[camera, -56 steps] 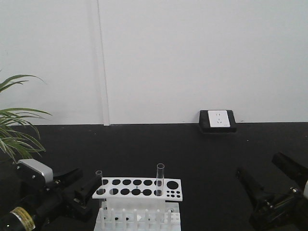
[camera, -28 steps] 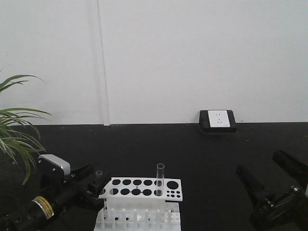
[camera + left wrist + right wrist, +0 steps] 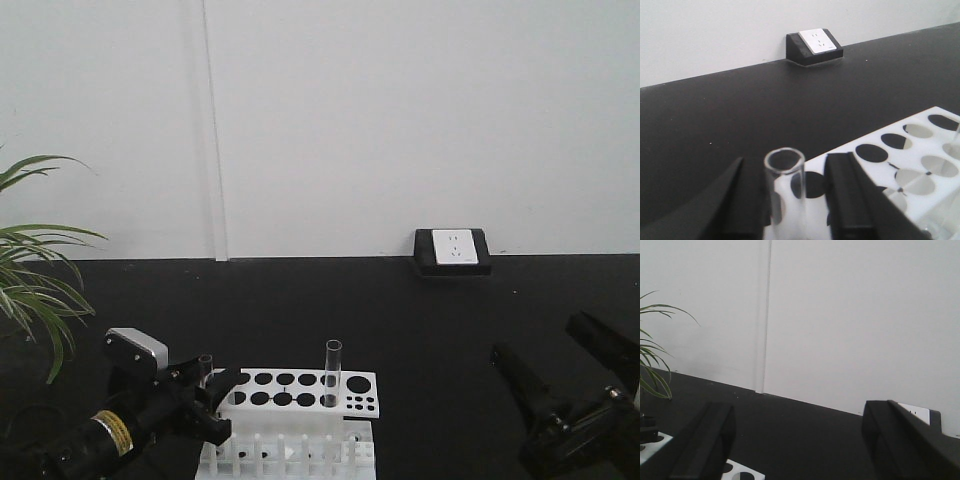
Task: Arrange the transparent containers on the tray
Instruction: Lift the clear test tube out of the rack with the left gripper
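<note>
At the near middle of the table (image 3: 330, 310), a holed tube rack (image 3: 300, 392); upright in a hole toward its right end, one test tube (image 3: 332, 372). At the rack's left end, a second test tube (image 3: 784, 200), upright between the parted fingers of the left gripper (image 3: 208, 385), possibly in an end hole rather than just beside it. Well right of the rack, the right gripper (image 3: 535, 340), fingers spread. Far left, a plant (image 3: 35, 290); behind, on the table against the wall (image 3: 400, 120), right of centre, a socket box (image 3: 453, 250).

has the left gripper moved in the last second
Yes. In the front view the left gripper has shifted right, closing on the white rack; its fingers now flank the test tube at the rack's left end.
</note>
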Available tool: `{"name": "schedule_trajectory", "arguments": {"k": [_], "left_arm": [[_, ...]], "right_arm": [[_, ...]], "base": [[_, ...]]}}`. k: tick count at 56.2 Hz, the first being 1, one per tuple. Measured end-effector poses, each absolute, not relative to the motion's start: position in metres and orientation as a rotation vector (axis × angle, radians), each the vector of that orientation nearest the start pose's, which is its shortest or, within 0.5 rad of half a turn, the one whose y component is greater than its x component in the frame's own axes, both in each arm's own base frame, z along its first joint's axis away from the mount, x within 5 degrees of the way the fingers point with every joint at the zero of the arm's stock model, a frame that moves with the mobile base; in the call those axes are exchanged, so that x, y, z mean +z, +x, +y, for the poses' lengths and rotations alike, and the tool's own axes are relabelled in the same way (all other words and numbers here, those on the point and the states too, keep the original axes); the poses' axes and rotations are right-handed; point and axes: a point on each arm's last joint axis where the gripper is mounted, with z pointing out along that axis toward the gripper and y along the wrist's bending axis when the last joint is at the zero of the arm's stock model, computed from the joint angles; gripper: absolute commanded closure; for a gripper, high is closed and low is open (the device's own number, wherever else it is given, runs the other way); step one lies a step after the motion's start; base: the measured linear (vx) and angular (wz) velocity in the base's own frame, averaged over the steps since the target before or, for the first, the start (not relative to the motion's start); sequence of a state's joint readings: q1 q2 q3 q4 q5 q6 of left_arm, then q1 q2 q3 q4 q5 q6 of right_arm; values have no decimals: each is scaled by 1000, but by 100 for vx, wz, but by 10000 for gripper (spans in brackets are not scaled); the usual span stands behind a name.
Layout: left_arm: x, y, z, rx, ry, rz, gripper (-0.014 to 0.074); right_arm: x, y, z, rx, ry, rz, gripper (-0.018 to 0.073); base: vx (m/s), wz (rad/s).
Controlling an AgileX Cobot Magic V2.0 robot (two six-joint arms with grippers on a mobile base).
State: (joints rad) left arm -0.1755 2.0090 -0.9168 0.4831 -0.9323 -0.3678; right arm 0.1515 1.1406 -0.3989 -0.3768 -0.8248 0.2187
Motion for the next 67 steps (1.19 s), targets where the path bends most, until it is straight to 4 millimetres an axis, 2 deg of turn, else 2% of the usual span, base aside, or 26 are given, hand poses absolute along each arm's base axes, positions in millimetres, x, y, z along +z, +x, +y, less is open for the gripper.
{"name": "schedule_trajectory", "arguments": {"k": [8, 16, 22, 27, 39, 42, 49, 57, 67], "left_arm": [[152, 381, -100, -498, 338, 1676, 602], [155, 381, -99, -516, 313, 1658, 604], [167, 380, -99, -548, 275, 1642, 601], [189, 377, -98, -556, 261, 1601, 600], [284, 358, -96, -482, 354, 1448, 600], [314, 347, -95, -467, 380, 1412, 600], [366, 323, -90, -443, 391, 1383, 600], [396, 294, -85, -387, 441, 1369, 600], [412, 270, -83, -399, 466, 1362, 597]], "right_arm": [[272, 210, 57, 285, -364, 1402, 1], [272, 210, 57, 285, -364, 1402, 6], [272, 210, 57, 285, -364, 1401, 6], [272, 210, 57, 285, -364, 1401, 6], [269, 211, 58, 275, -390, 1426, 6], [268, 212, 60, 271, -423, 1434, 6], [265, 225, 67, 287, -505, 1461, 6], [258, 250, 75, 344, -547, 1506, 6], [235, 279, 86, 460, -560, 1535, 6]], "base": [[0, 0], [0, 0], [0, 0], [0, 0], [0, 0], [0, 0], [0, 0], [0, 0], [0, 0]]}}
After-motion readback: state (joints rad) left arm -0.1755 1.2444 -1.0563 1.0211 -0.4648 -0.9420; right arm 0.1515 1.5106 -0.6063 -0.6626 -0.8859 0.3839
